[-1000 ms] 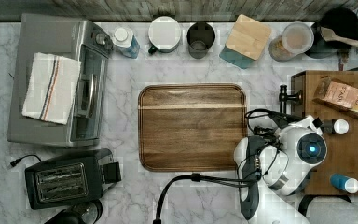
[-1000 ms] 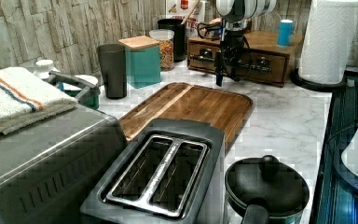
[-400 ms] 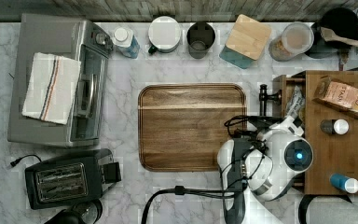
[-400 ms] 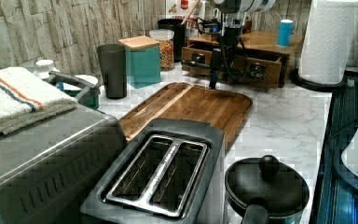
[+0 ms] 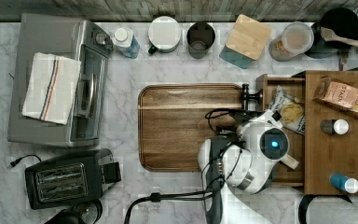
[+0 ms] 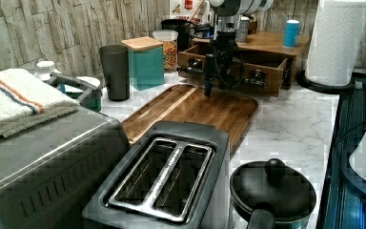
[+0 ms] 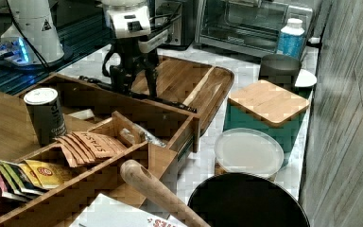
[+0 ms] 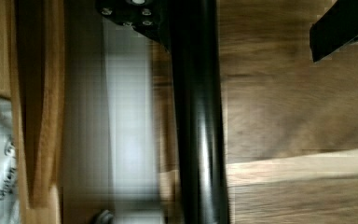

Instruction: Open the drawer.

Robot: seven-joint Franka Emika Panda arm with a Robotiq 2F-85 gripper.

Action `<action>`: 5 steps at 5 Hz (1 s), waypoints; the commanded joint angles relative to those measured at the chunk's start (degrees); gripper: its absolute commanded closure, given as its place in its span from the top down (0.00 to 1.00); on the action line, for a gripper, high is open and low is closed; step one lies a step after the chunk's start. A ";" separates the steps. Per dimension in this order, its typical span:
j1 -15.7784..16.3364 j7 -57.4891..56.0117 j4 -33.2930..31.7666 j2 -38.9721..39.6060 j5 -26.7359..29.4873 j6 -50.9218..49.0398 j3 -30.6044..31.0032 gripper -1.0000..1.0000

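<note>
Standing partly pulled out of its brown wooden cabinet (image 5: 340, 154), the wide shallow medium-brown wooden drawer (image 7: 137, 111) reaches toward the dark rounded-corner wooden cutting board (image 5: 186, 126) on the marble table (image 5: 121, 154). Its long black pipe-style bar handle (image 7: 142, 97) lies just above the board's near edge in the right view, and in the top view a round mount (image 5: 251, 95) shows at the board's right side. The white arm's black pincer (image 7: 134, 78) points down at the handle, one finger (image 7: 152, 80) on the board side of the bar and the other on the drawer side, so it straddles the pipe; whether the fingers press the bar I cannot tell. Inside the drawer lies a crinkled snack bag (image 5: 286, 109). In the wrist view the bar (image 8: 198, 116) runs lengthwise over the board (image 8: 298, 116).
</note>
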 commanded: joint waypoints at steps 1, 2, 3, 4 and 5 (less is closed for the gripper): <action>16.35 18.43 2.23 -1.70 -6.70 -0.31 11.39 1.00; 17.58 19.90 1.70 -4.21 -9.94 -1.74 11.25 1.00; 17.36 19.97 1.72 -4.20 -9.99 -1.71 11.48 1.00; 17.27 19.97 1.71 -4.20 -10.01 -1.74 11.55 1.00; 17.06 20.01 1.68 -4.20 -10.06 -1.74 11.77 1.00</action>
